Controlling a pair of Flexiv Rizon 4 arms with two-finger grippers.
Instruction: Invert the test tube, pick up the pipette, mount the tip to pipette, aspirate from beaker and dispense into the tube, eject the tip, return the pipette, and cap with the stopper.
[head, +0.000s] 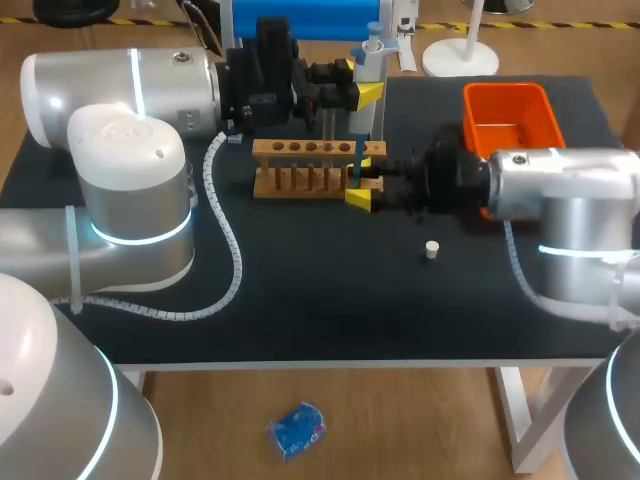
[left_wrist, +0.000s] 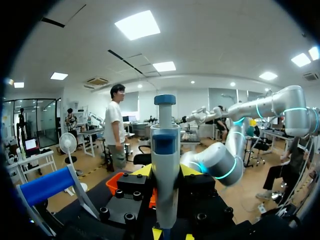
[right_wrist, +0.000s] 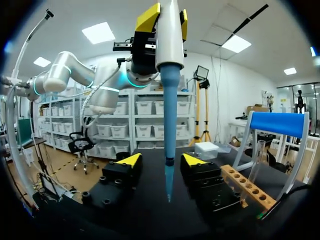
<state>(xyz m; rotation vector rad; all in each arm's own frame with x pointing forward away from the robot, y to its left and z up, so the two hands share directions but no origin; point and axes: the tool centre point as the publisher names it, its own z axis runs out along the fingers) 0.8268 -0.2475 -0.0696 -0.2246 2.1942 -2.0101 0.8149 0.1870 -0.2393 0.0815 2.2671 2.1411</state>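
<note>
My left gripper (head: 358, 95) is shut on the white pipette (head: 368, 62) and holds it upright above the wooden tube rack (head: 300, 168). In the left wrist view the pipette body (left_wrist: 165, 165) stands between the yellow fingertips (left_wrist: 141, 171). A long blue tip (right_wrist: 169, 145) is on the pipette's end and hangs down between the fingers of my right gripper (right_wrist: 162, 161). That gripper is open, its pads clear of the tip on both sides. It sits at the rack's right end (head: 362, 183). A glass test tube (right_wrist: 257, 155) stands in the rack. A small white stopper (head: 432, 249) lies on the mat.
An orange bin (head: 510, 115) sits at the back right, partly behind my right arm. The blue pipette stand (head: 300, 18) is at the back edge, close behind my left gripper. A loose blue item (head: 297, 430) lies on the floor.
</note>
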